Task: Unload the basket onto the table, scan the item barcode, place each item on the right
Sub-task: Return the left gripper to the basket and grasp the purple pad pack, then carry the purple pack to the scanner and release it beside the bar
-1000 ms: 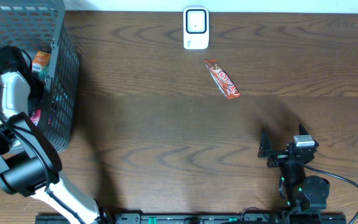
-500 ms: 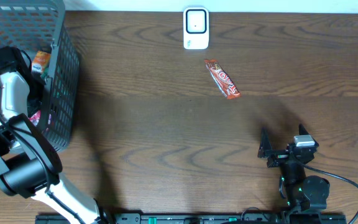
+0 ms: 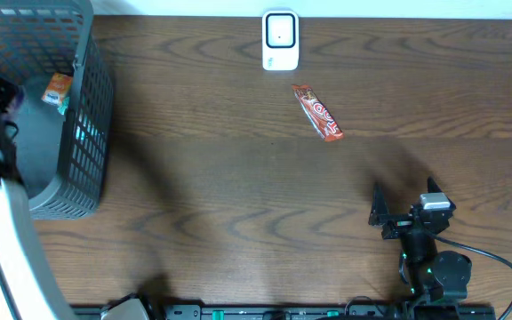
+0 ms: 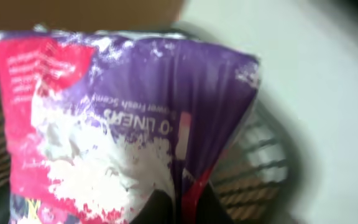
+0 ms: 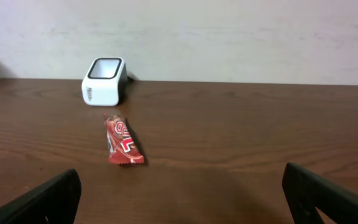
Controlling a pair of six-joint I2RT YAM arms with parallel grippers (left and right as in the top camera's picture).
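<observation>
**Left claw** – it is pressing together on the lower edge of a purple and pink packet and is pinching it firmly. In the left wrist view the packet is filling most of the frame. Its white print is showing upside down and the words "LINERS" and "Fresh Scent" are legible. No barcode can be made out on the visible face. The dark mesh of the basket is showing behind and beneath the packet, so the packet is hanging over the basket, clear of the surface. The basket is standing at the far left corner. A small orange item is lying inside it against the right-hand wall.

**Right claw** – it is hanging with its fingers spread wide and gripping nothing, near the right front of the surface.

**Scanner** – the white unit is standing at the middle of the far edge, well apart from the packet.

**Candy bar** – a red wrapped bar is lying flat and slightly angled, near the scanner on its right front side. It is touching neither the scanner nor either claw.
</observation>
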